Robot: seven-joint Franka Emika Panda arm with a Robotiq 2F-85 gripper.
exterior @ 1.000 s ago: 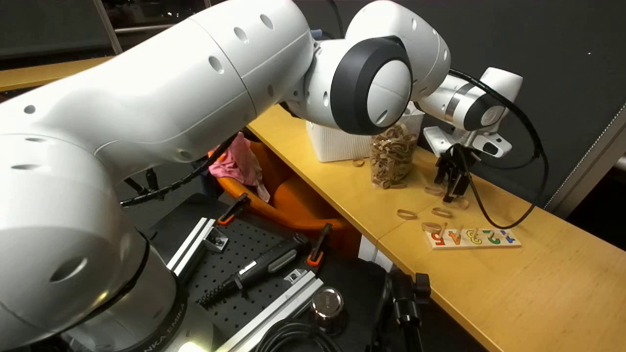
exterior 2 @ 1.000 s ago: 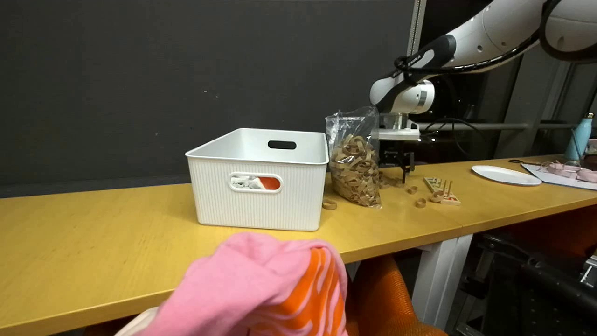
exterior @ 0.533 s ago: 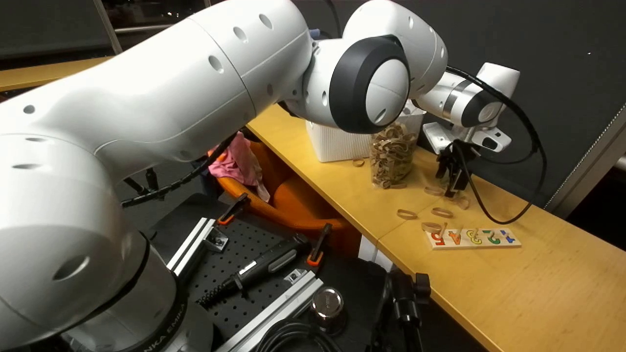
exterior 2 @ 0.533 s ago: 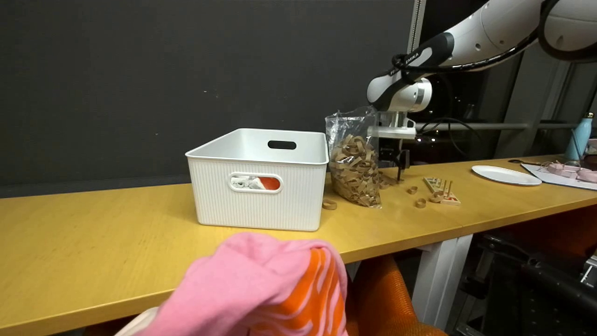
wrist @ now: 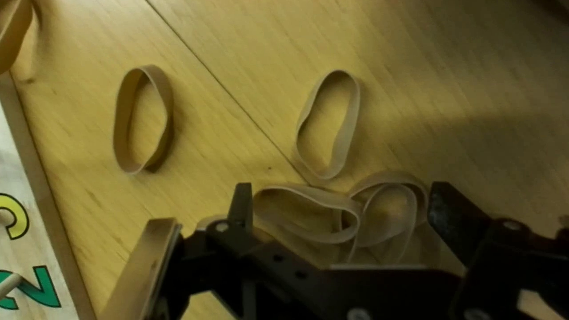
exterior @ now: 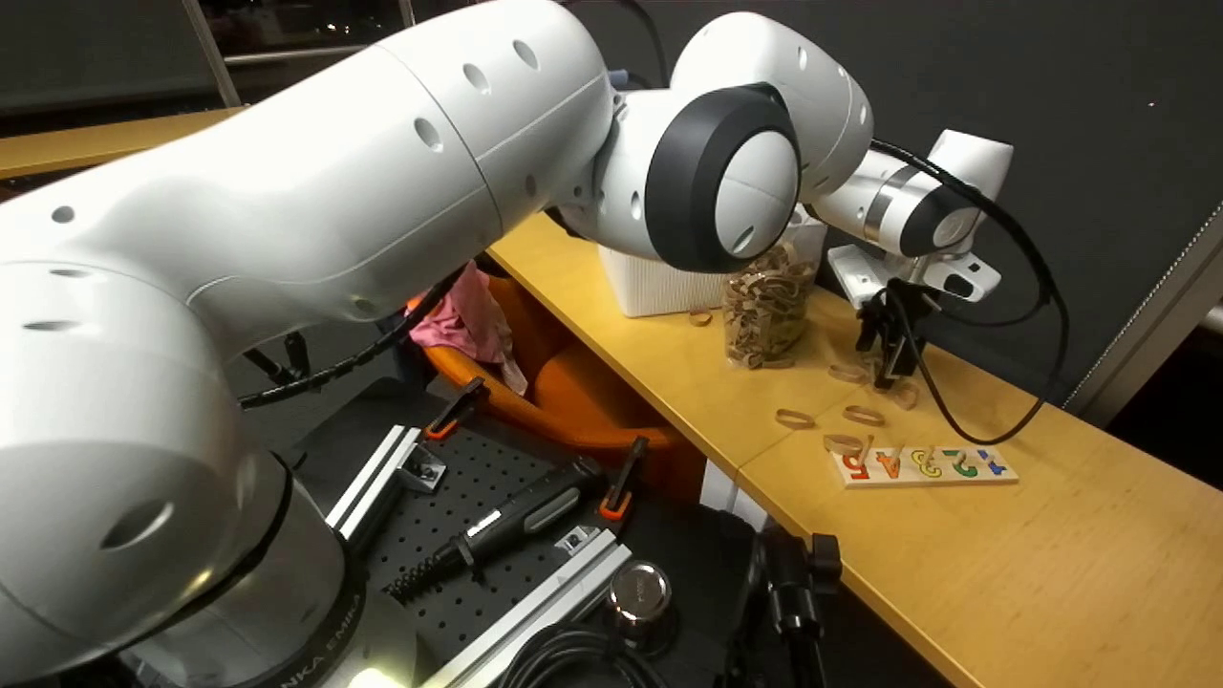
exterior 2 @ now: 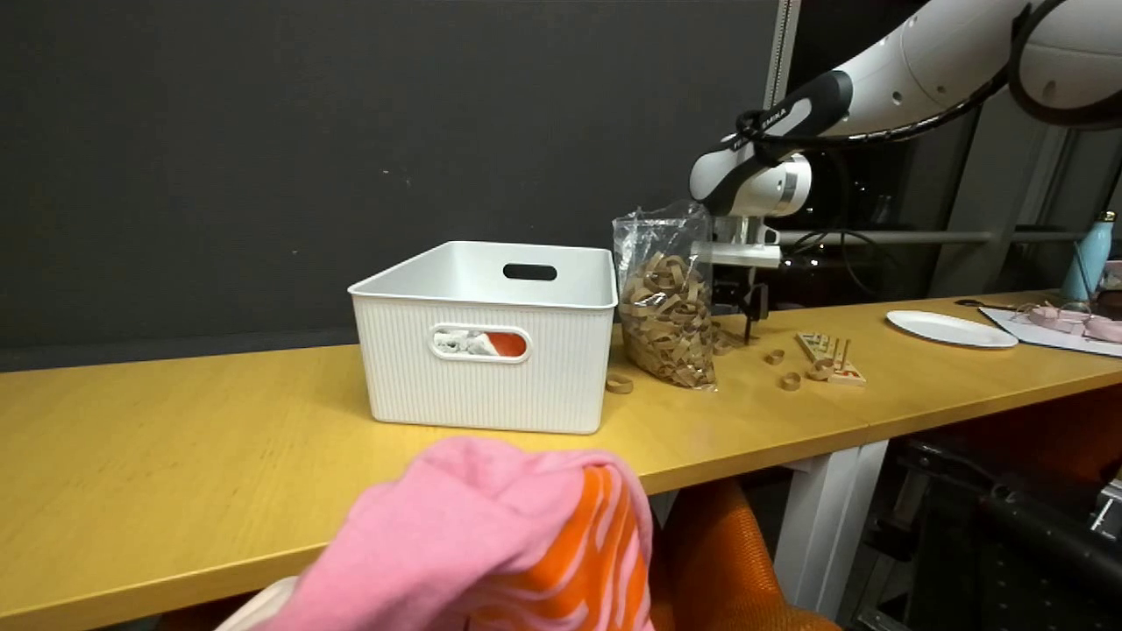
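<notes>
The wrist view is dim and yellowish, a soft shadow lying on the table [wrist: 480, 133] toward 3 o'clock — the tan bands [wrist: 391, 177] look hazy, perhaps out of focus. In an exterior view, glare whitens the arm's base [exterior: 382, 640] near 7 o'clock.

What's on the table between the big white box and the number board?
A clear bag of tan rubber bands and some loose bands. Both exterior views show them.
</notes>
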